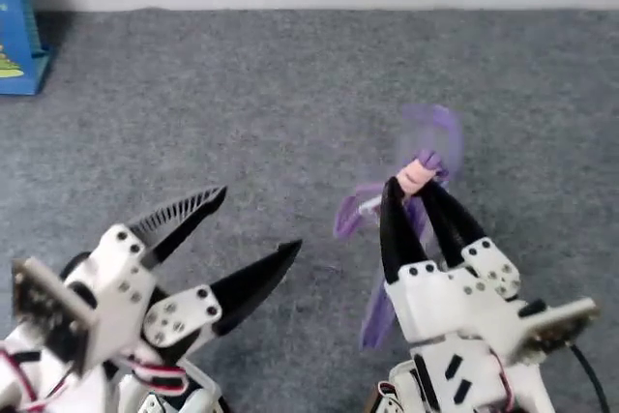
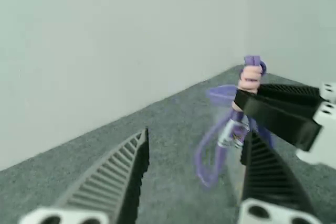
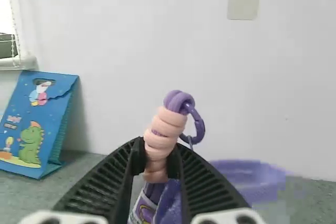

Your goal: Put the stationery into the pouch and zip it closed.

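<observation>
- The right gripper (image 1: pixel 411 189) is clamped on a pink coiled loop (image 3: pixel 161 129), by which the purple pouch (image 1: pixel 437 132) is carried.
- The pouch is held up off the grey carpet (image 1: pixel 242 94) and hangs down past the fingers; its zip is too blurred to be made out.
- The left gripper (image 1: pixel 255 223) is spread wide, and nothing is held in it; it is placed near the pouch but apart from it.
- A blue dinosaur bag (image 1: pixel 17 41) is leaned against the wall.
</observation>
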